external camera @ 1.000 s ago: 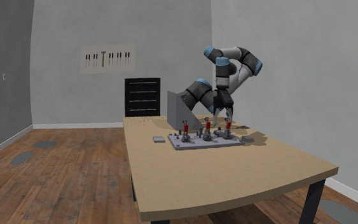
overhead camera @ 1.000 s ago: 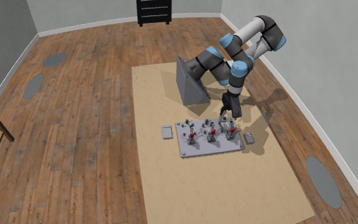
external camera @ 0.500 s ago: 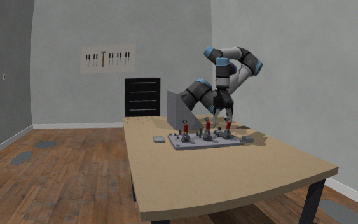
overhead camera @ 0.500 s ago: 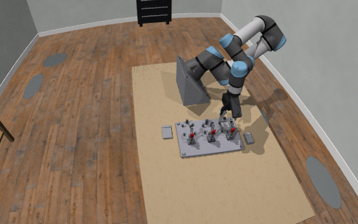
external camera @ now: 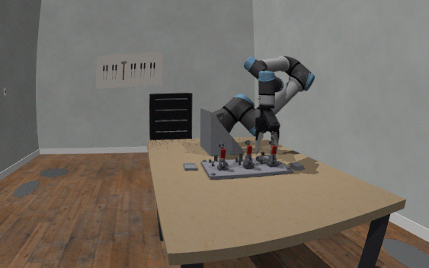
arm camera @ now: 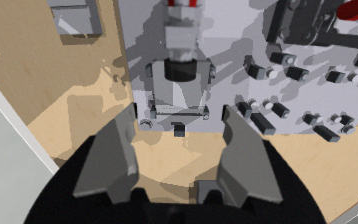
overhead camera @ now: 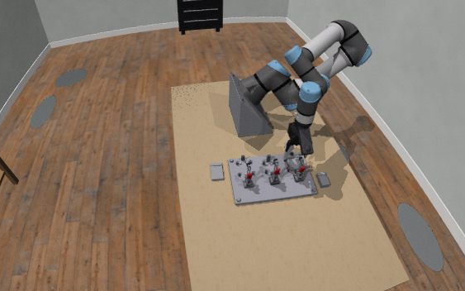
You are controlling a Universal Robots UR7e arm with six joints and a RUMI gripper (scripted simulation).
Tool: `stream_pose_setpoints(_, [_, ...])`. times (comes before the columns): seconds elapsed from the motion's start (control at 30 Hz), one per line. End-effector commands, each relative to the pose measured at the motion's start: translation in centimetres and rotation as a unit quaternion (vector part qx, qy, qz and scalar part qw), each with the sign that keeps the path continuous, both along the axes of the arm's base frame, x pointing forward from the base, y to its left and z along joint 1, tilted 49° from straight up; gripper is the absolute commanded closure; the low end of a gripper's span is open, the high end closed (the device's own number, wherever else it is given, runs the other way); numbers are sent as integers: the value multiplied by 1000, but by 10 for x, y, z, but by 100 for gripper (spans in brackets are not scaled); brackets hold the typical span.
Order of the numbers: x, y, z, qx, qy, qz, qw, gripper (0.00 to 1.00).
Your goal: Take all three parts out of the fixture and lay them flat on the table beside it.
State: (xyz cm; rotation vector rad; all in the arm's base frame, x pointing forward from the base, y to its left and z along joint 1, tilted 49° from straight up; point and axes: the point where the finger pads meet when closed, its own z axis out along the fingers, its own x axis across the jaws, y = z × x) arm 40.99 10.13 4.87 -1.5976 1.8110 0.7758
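Observation:
The grey fixture plate (overhead camera: 272, 182) lies on the table with three red-handled clamps (overhead camera: 277, 171). One grey part (arm camera: 179, 95) sits in the fixture's right station, just below the clamp's black plunger. My gripper (overhead camera: 293, 155) is open and empty, pointing down over the plate's back edge at that station. In the wrist view my fingers stand on either side of the part's near end, apart from it. A second part (overhead camera: 216, 171) lies flat on the table left of the fixture. A third part (overhead camera: 324, 179) lies flat to the right and also shows in the wrist view (arm camera: 75, 17).
A grey wedge-shaped mount (overhead camera: 247, 107) stands behind the fixture and carries the arm. Small black pegs and stops (arm camera: 280, 107) stick up from the plate beside the station. A black cabinet (external camera: 171, 116) stands against the far wall.

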Motion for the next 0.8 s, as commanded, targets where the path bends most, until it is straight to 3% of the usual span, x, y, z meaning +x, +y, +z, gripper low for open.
stream_pose_setpoints(0.0, [1, 3, -3, 0, 0, 0, 1000, 41])
stream_pose_setpoints(0.77, [2, 16, -14, 0, 0, 0, 1000, 41])
